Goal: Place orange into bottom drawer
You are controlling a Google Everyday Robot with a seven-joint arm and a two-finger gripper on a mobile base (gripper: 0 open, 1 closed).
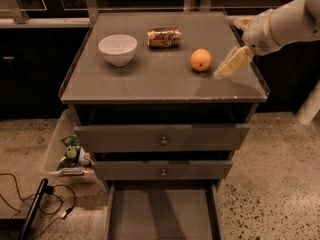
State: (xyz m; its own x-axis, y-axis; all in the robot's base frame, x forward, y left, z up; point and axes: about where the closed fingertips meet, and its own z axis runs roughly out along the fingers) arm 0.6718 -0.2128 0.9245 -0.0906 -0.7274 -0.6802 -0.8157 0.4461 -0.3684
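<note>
- We see a grey cabinet with a flat top and three drawers, standing on a speckled floor.
- The orange sits on the cabinet top, right of centre and resting on the surface.
- The robot's white arm reaches in from the upper right.
- The gripper is pale yellow. It slants down to the left, in from the top's right edge, just beside the orange on its right and not touching it.
- The gripper is spread open; it holds nothing that we can see.
- The bottom drawer is pulled out toward us, and its flat grey floor shows nothing inside.
- The top drawer and the middle drawer are pushed in, each with a small brass knob.
- A white bowl stands upright at the left of the top.
- A brown-gold can lies on its side between the bowl and the orange, further back.
- A clear plastic bin with small packages sits on the floor left of the cabinet, near a black cable.
</note>
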